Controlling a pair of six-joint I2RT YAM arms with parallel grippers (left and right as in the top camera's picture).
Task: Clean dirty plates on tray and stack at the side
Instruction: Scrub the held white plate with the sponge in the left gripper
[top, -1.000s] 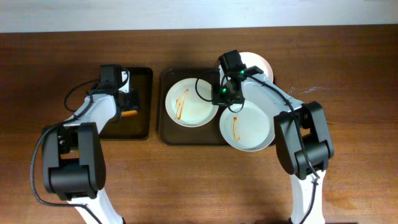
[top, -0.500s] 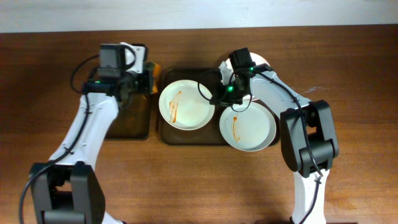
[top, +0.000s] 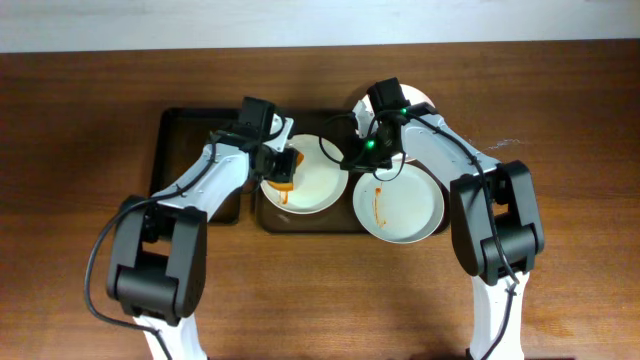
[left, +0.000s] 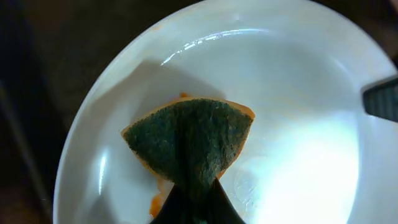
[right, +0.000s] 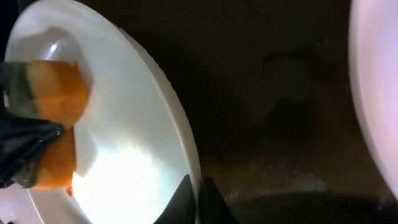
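Observation:
The left plate (top: 318, 180) lies on the dark brown tray (top: 272, 216). My left gripper (top: 283, 170) is shut on an orange sponge with a green scouring face (left: 193, 144) and presses it on this plate (left: 298, 99), where orange sauce (left: 158, 200) shows beside it. My right gripper (top: 352, 160) is shut on the same plate's right rim (right: 186, 149). A second plate with a red streak (top: 400, 205) lies at the tray's right edge. A third plate (top: 420, 102) shows partly behind the right arm.
A smaller black tray (top: 185, 140) lies left of the brown tray, partly under my left arm. The sponge also shows in the right wrist view (right: 59, 99). Bare wooden table (top: 320, 300) surrounds both trays.
My left gripper has carried the sponge from the black tray rightward onto the left plate. My right gripper has stayed on the plate's right rim.

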